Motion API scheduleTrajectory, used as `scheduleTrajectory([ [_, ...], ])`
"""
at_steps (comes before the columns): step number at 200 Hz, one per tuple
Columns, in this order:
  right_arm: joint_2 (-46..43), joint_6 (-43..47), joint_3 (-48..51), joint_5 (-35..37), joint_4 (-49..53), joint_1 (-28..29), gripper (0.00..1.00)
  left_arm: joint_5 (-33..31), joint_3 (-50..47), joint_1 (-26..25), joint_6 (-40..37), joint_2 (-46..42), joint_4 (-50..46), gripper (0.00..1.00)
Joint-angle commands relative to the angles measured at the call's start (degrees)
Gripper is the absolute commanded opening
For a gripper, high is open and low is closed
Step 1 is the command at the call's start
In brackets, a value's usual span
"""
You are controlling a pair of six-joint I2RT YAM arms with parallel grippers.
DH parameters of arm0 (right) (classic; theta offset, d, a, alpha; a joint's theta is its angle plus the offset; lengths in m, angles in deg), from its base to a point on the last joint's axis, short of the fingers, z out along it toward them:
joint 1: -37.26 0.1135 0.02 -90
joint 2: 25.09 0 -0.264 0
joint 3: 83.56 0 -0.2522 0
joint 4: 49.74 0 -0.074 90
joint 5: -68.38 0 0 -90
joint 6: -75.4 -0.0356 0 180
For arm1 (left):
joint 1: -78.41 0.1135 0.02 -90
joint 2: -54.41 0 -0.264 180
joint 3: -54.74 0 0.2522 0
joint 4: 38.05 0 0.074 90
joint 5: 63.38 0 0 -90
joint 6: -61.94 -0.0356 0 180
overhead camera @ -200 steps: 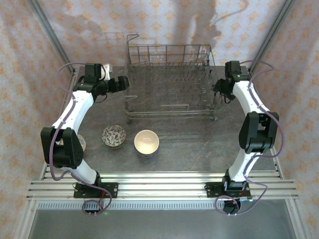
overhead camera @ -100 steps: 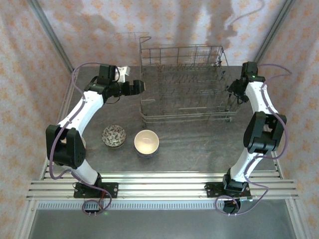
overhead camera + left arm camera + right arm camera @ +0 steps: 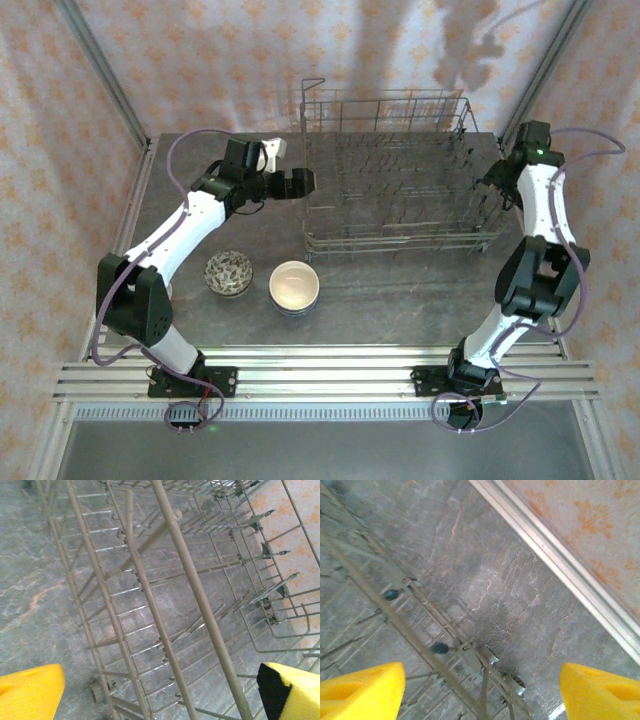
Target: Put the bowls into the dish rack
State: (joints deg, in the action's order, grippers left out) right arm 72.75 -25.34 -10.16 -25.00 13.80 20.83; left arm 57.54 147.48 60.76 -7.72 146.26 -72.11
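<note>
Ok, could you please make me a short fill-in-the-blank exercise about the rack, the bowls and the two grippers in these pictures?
1. The dish rack holds ___ bowls.
2. In the top view, the cream bowl sits to the ___ of the patterned bowl.
3. In the top view, the left gripper is at the rack's ___ side.
4. The left gripper and the right gripper both have their jaws ___.

Missing words: no; right; left; open.

The left arm [image 3: 180, 235] reaches forward and inward, left gripper [image 3: 300, 182] spread wide. The right arm [image 3: 545, 205] stretches forward, right gripper [image 3: 490, 190] parted.
</note>
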Motion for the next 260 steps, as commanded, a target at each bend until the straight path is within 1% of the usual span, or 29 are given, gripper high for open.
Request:
scheduleTrajectory([
  [1, -7.53, 0.87, 2.69, 1.93, 3.26, 0.60, 0.84, -4.58, 4.58, 0.30, -1.67, -2.14, -1.77, 0.99],
  [18, -11.62, 1.00, 6.83, 1.53, 3.97, 0.93, 0.84, -6.34, 8.05, 0.33, -3.88, -0.87, -4.87, 0.99],
  [46, -18.99, -0.94, 15.68, -1.79, 4.28, 2.14, 0.83, -8.71, 19.63, 0.29, -6.39, 6.26, -14.26, 0.99],
  [66, -24.21, -2.82, 21.58, -2.76, 4.19, 4.06, 0.83, -8.65, 24.63, 0.26, -6.08, 10.76, -15.87, 0.98],
  [80, -27.20, -4.16, 24.82, -5.12, 3.48, 4.57, 0.82, -8.35, 27.17, 0.28, -5.63, 13.11, -16.59, 0.95],
  [89, -29.13, -5.24, 27.46, -6.93, 2.31, 4.81, 0.82, -7.67, 28.56, 0.31, -5.32, 14.57, -17.31, 0.91],
  [100, -29.64, -6.24, 30.26, -7.98, 0.95, 4.92, 0.82, -6.61, 29.85, 0.29, -4.91, 16.07, -17.91, 0.87],
  [108, -31.57, -6.57, 32.14, -8.93, -0.43, 4.94, 0.82, -5.66, 29.81, 0.25, -4.19, 16.76, -17.51, 0.84],
  [126, -31.51, -6.89, 34.21, -9.36, -2.24, 4.88, 0.81, -3.81, 29.15, -0.02, -2.88, 17.13, -16.41, 0.78],
  [144, -30.25, -6.57, 35.09, -9.99, -4.35, 4.87, 0.79, -2.27, 28.69, -0.71, -2.27, 19.01, -15.96, 0.60],
  [150, -30.24, -6.57, 35.09, -10.34, -4.89, 4.89, 0.78, -1.93, 28.64, -0.88, -2.18, 18.98, -16.00, 0.56],
  [158, -28.13, -6.70, 35.05, -10.69, -5.63, 4.83, 0.78, -1.74, 28.16, -1.31, -2.06, 18.75, -16.15, 0.51],
  [171, -26.81, -7.16, 34.91, -10.40, -7.06, 4.87, 0.77, -1.83, 26.46, -1.76, -1.65, 17.85, -15.57, 0.46],
  [217, -23.54, -9.00, 33.65, -10.43, -11.40, 4.76, 0.73, 0.92, 15.44, -2.44, 4.57, 11.35, -7.72, 0.35],
  [234, -22.99, -8.99, 32.81, -9.37, -11.56, 4.42, 0.73, 1.89, 13.39, -3.32, 6.42, 9.98, -6.13, 0.30],
  [260, -22.87, -8.23, 31.64, -9.00, -11.06, 2.94, 0.73, 3.00, 12.10, -5.46, 7.56, 8.79, -5.98, 0.27],
])
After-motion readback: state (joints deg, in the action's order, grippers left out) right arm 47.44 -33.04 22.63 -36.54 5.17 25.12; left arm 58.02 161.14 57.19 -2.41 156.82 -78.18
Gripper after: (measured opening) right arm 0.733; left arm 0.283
